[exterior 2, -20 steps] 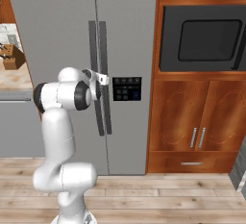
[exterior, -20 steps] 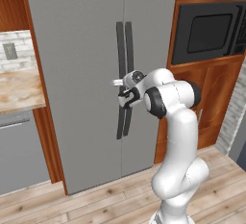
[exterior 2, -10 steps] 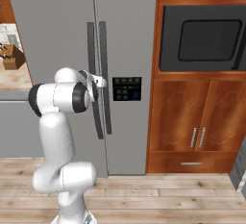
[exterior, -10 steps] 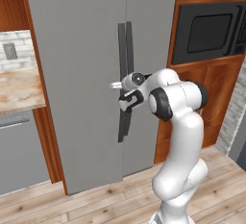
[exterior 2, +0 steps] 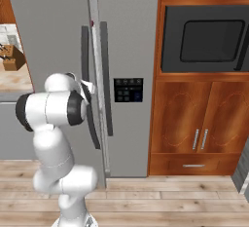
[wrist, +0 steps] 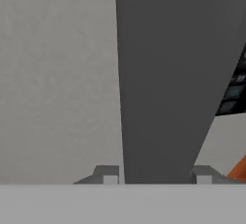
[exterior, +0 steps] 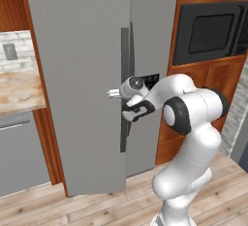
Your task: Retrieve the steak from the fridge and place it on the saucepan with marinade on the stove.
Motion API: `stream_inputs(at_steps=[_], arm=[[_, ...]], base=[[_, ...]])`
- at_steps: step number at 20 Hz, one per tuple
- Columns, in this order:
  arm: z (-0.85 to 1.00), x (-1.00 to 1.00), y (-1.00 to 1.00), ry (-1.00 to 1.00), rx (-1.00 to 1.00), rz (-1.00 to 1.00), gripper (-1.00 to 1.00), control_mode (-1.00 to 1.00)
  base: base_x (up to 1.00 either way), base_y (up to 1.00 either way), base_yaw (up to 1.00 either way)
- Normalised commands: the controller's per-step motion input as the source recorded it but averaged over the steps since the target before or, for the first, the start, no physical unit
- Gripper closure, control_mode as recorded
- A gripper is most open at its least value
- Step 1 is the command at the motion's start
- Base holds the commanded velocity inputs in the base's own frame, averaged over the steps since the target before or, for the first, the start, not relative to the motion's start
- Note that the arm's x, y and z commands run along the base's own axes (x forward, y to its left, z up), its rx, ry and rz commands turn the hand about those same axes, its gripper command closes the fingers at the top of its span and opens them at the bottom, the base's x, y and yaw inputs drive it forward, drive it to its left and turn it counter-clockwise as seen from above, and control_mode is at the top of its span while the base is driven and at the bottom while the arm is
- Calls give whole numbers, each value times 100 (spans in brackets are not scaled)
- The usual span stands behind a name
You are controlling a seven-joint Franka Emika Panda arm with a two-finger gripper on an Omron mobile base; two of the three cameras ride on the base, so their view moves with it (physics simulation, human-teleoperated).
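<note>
Gripper (exterior: 116, 93) clamped on the left door handle (exterior: 125, 89) of the fridge (exterior: 82, 65), jaws drawn in narrow around the dark bar, one finger (wrist: 109, 175) on each side of it in the hand view, the bar running from 6 o'clock up to 12 and blocking most of what lies behind. Left door (exterior: 77, 84) swung slightly out from the right door (exterior 2: 129, 36), a thin gap at the seam in the right base view, too narrow to show shelves or anything stored inside. Steak somewhere out of sight, presumably behind the doors; cannot tell which shelf. Fingertips themselves hard to make out in both base views: covered by the wrist in the left one, tucked behind the white forearm and the handle in the right one. Second handle (exterior 2: 106, 80) on the right door free, just beside the held one, toward 3 o'clock. Control panel (exterior 2: 128, 89) on the right door partly hidden by the arm in the left base view, a dark sliver of it at 3 o'clock in the hand view. Black microwave (exterior 2: 206, 38) at 2 o'clock, cut off at the frame edge. Bench (exterior: 19, 89) at 9 o'clock, cropped. Wooden cabinet doors (exterior 2: 194, 123) below the microwave.
</note>
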Motion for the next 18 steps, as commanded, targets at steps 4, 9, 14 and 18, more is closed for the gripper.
stream_inputs(at_steps=[4,9,14,18], arm=[[0,-83,76,10,0,0,100,-100],[0,-81,85,10,0,0,-100,-100],[40,-83,75,10,0,-4,-100,-100],[94,-99,49,10,0,-5,-100,-100]], base=[[0,0,0],[0,0,0],[0,0,0],[0,0,0]])
